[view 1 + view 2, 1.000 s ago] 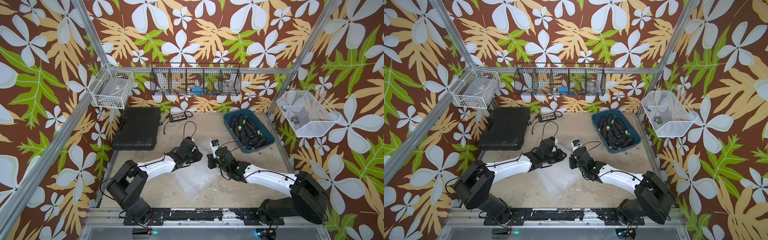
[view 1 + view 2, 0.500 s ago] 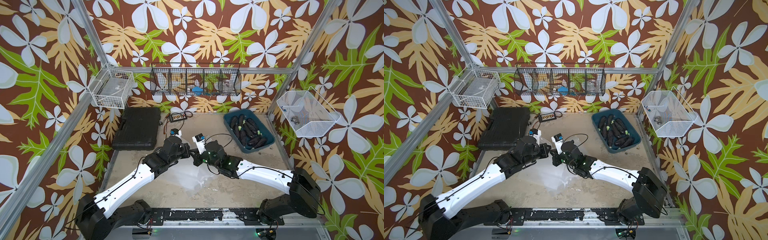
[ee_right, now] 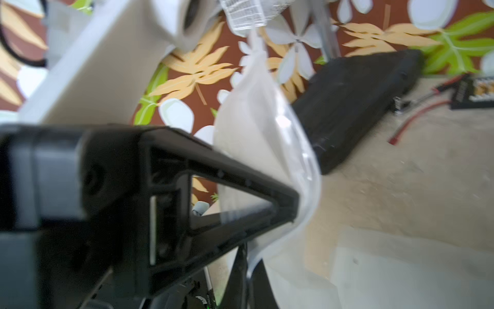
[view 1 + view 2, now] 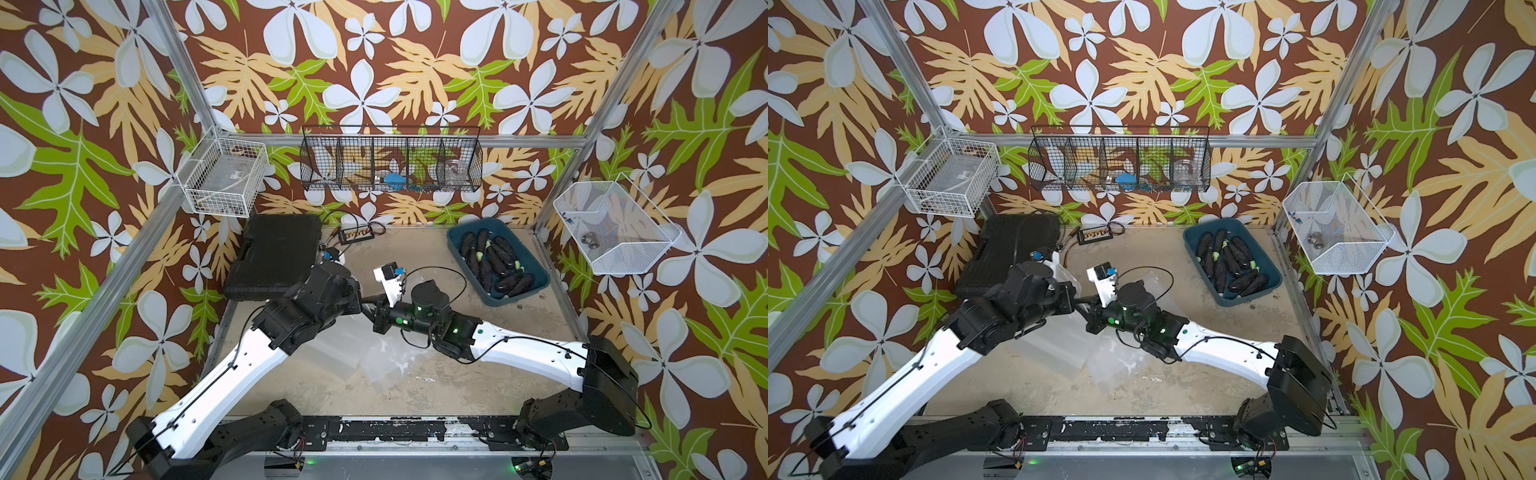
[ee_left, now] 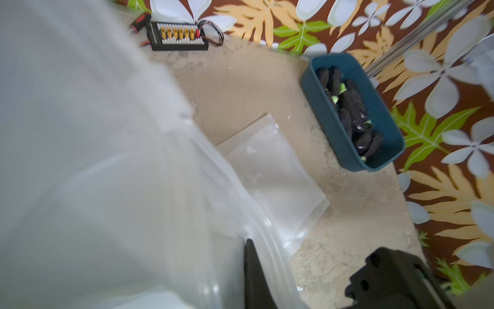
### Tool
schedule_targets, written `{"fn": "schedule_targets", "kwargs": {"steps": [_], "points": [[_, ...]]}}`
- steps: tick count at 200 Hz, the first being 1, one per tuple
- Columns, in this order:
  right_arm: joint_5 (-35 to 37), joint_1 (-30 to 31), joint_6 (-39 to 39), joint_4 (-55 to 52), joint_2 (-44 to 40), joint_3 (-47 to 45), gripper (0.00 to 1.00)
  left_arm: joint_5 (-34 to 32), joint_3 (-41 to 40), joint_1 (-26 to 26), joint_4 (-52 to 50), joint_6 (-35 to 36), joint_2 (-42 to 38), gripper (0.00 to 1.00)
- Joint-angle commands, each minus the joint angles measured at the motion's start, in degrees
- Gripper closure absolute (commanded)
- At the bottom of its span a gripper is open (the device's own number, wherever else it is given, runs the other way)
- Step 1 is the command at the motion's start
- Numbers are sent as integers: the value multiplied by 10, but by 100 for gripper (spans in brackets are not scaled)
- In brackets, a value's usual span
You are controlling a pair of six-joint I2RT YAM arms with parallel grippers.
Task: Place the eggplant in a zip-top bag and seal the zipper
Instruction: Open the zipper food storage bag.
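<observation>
Near edge, well toward the camera from the teal plastic bin [image 4: 526, 254]: both arm bases sit on the metal rail. Both arms reach in and meet mid-table, on the side of the bin where the case lies.

Loose clear plastic sheet [image 4: 370, 357] lies flat on the tan tabletop [image 4: 457, 386], nearer than the bin, under the two wrists. More flat clear sheets [image 5: 272, 174] lie just beside the bin in the left wrist view.

Left gripper [image 4: 370, 301] is pressed together, pinching the clear zip-top bag [image 5: 107, 160]. One black finger [image 5: 251, 267] shows against the bag's rim strip. The bag is lifted off the table and fills most of that view, blurred.

Right gripper [image 4: 376, 316] is also pressed together, tips [image 3: 291, 206] pinching the same bag's edge. The two grippers nearly touch, well apart from the bin.

Dark purple eggplants [image 4: 494, 266] with green caps are all piled inside the bin. None is in the bag or in either gripper.

Farther back: black hard plastic case [image 4: 276, 253], across the table from the bin. Small black board with gold connectors [image 4: 356, 237] lies between case and bin, at the wall. Black wire basket [image 4: 390, 158] hangs on the back wall, above and beyond the bin.
</observation>
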Motion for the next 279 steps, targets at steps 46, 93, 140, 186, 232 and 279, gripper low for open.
{"fn": "schedule_targets", "kwargs": {"steps": [46, 93, 140, 186, 232, 279], "points": [[25, -138, 80, 26, -30, -173, 99, 115, 41, -21, 85, 49, 247, 100], [40, -193, 82, -19, -78, -239, 99, 138, 195, -60, 81, 79, 408, 100], [59, -239, 104, -48, -89, -288, 99, 170, 319, -65, 32, 137, 547, 100], [62, -305, 65, -79, -60, -280, 93, 190, 316, -64, 37, 141, 552, 96], [19, -305, 9, -111, -36, -226, 66, 219, 282, -66, 80, 112, 547, 94], [-47, -327, -52, -210, -85, -122, 43, 181, 312, -64, 56, 125, 581, 94]]}}
